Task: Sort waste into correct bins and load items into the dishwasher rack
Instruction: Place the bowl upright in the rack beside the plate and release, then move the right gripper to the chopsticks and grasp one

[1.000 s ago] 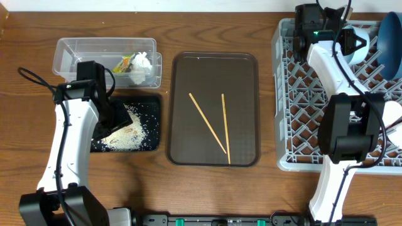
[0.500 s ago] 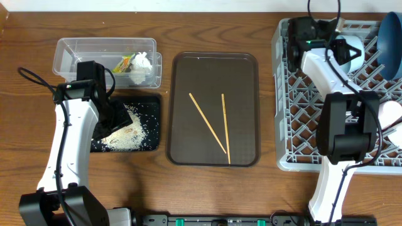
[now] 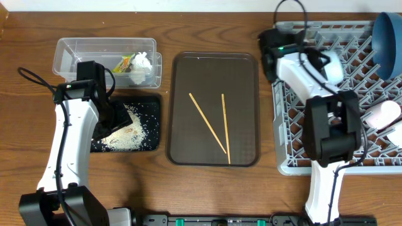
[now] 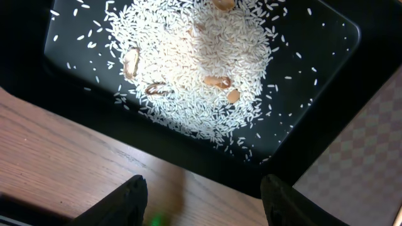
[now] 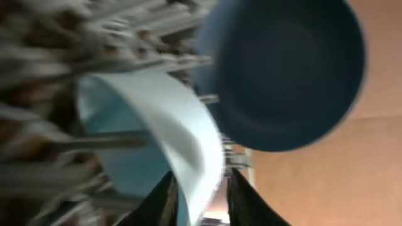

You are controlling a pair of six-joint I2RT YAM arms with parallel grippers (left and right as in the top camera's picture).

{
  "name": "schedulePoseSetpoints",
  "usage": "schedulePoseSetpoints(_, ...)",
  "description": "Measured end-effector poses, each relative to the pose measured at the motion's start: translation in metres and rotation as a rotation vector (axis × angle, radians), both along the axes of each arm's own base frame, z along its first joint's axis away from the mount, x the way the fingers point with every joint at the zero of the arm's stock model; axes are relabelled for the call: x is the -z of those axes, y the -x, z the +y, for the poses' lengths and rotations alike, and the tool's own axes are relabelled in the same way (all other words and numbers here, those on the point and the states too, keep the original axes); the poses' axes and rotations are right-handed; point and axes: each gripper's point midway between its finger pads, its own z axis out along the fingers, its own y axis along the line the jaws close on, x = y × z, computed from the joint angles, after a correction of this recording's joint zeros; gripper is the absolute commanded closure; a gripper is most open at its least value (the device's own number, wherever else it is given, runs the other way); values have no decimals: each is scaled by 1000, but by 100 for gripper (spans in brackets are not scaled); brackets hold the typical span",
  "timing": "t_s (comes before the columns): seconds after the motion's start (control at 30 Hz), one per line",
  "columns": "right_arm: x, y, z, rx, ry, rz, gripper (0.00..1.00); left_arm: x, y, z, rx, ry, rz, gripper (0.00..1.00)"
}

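Chopsticks [image 3: 207, 123], light, stiff, likely slippery, flat on brown tray [image 3: 242, 94], best pinched mid-length; left gripper [image 4: 204, 191] spread above black tray [image 4: 326, 50], right gripper [image 5: 201, 198] too blurred to tell.

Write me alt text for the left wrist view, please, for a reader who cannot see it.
A pile of white rice with a few brown scraps lies in a black tray, seen from above. The left gripper hangs open and empty over the wooden table beside the tray's edge.
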Motion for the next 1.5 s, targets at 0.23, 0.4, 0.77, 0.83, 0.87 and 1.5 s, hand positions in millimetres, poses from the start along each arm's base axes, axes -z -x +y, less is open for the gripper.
schedulePoseSetpoints(0.23, 2, -1, 18, -47, -260, -44, 34, 0, 1, 0, 0, 0, 3, 39)
schedulePoseSetpoints(0.4, -55, 4, 36, -133, -442, -154, 24, 0, 1, 0, 0, 0, 3, 34)
schedulePoseSetpoints(0.77, -57, 60, 204, -551, -1183, 131, 35, 0, 1, 0, 0, 0, 3, 29)
schedulePoseSetpoints(0.83, -46, 75, 227, -569, -1252, 196, 35, 0, 1, 0, 0, 0, 3, 28)
schedulePoseSetpoints(0.87, -39, 81, 235, -569, -1275, 223, 35, 0, 1, 0, 0, 0, 3, 27)
schedulePoseSetpoints(1.5, 98, 154, 284, -332, -1197, 453, 44, 0, 1, 0, 0, 0, 3, 25)
